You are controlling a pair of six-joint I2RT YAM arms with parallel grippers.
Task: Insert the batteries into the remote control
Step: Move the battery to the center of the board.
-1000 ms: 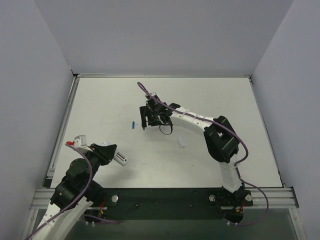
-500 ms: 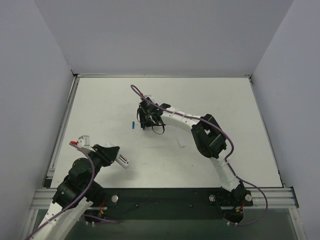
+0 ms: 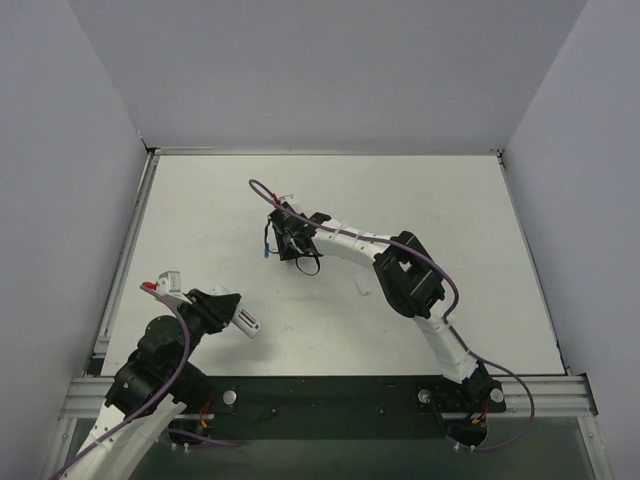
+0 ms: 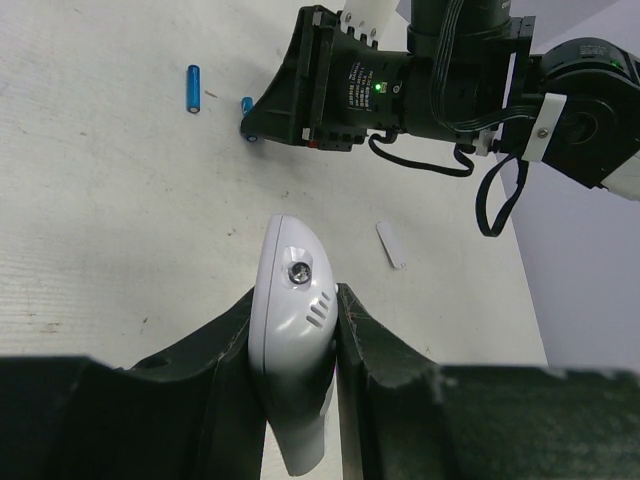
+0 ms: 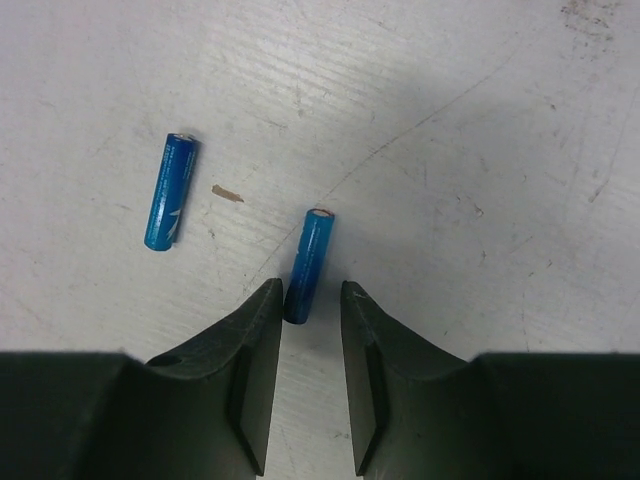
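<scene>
One battery [image 5: 308, 262] is lying between the right gripper's [image 5: 310, 290] fingers — the other battery [image 5: 170, 191] is lying left of it, apart — and the remote control [image 4: 293, 345] is sitting between the left gripper's [image 4: 295, 296] fingers.

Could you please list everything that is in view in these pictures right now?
batteries: two, blue, lying on the table; the second has its near end between the fingers of the right gripper.
remote control: one, white, held in the left gripper.
flat strip: one, white, on the table beyond the remote control.
fleck: one, brown, between the batteries.
table: one, off-white, scuffed.
walls: three, pale grey, around the table.
left gripper: one, black, shut on the remote control.
right gripper: one, black, open, straddling a battery.
</scene>
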